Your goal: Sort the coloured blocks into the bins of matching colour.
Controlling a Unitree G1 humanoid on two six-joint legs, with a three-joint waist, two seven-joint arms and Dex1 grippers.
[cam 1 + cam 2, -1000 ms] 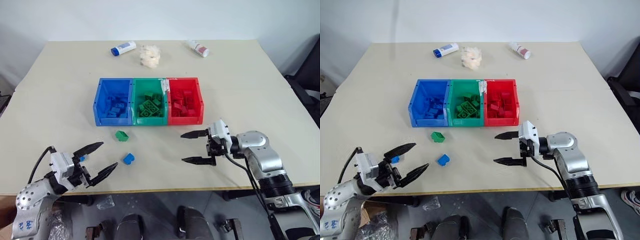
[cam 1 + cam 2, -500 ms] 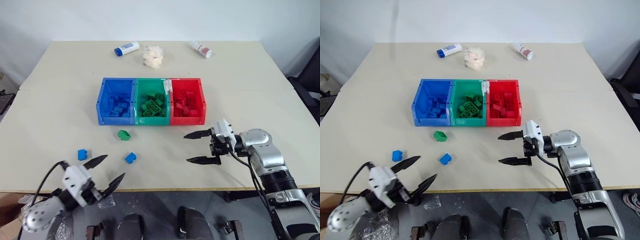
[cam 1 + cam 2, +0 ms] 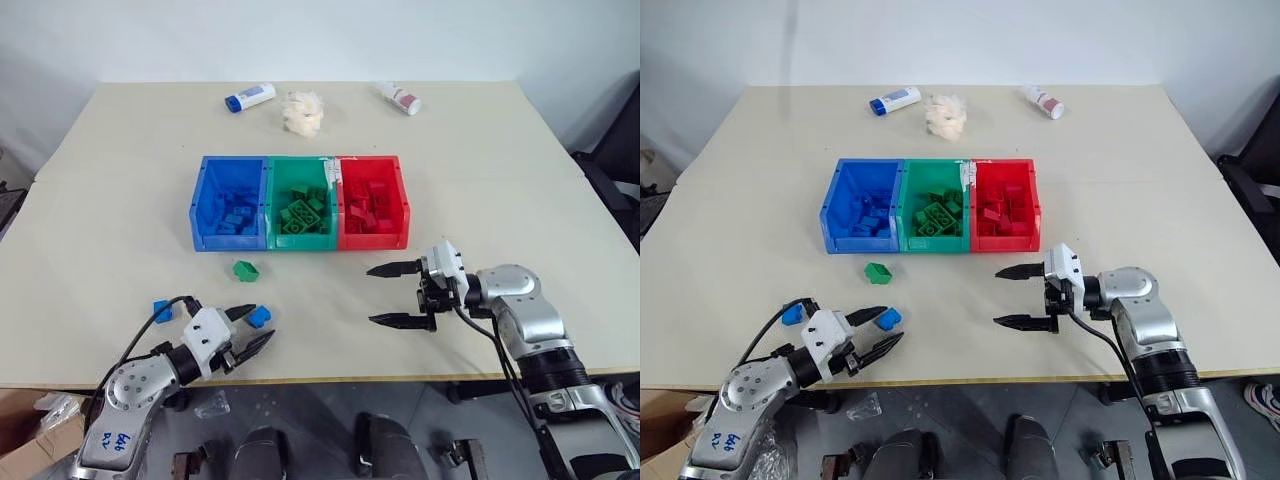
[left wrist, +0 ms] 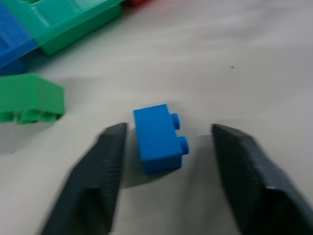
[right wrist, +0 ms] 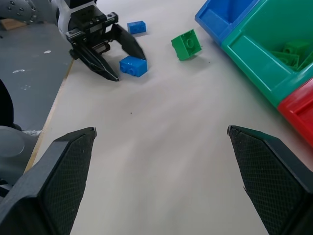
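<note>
We see the left end effector [image 4: 164, 147] spread around a blue block [image 4: 159, 138], not touching; right end effector [image 3: 393, 295] spread wide.

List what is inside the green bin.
The green bin holds a pile of green blocks, one longer than the rest. The bin floor beneath the pile is covered, so anything under them cannot be seen.

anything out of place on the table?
Three blocks lie loose in front of the bins: green block, blue block between the left gripper fingers, another blue block beside it.
</note>
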